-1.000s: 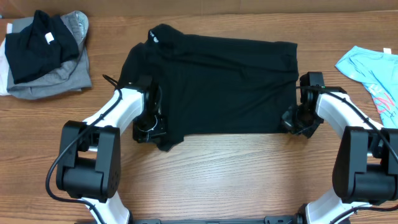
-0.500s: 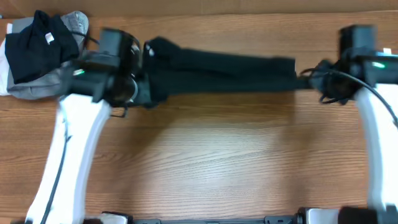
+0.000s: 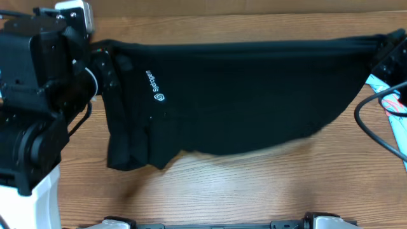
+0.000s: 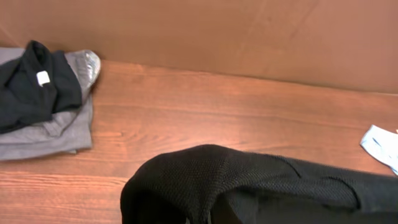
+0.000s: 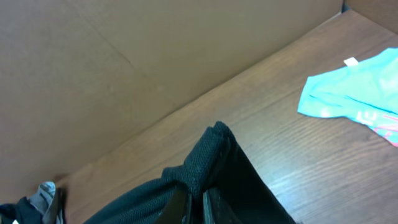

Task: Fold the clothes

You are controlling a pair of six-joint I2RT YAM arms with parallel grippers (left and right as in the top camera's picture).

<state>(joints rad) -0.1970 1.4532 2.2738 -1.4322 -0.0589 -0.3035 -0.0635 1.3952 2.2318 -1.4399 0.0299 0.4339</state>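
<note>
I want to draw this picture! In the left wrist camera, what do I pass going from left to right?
pile of black and grey shirts → black T-shirt → light blue shirt

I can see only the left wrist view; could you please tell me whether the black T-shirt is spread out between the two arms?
Observer: Yes. Overhead, the black T-shirt is held up and spread wide, its top edge pulled taut from side to side.
Operator: Does the right pincer have hold of it?
Observer: The right wrist view shows the right pincer shut on a bunched corner of the shirt.
Operator: Is any print visible?
Observer: Small white lettering shows overhead, toward the robot's left.
</note>
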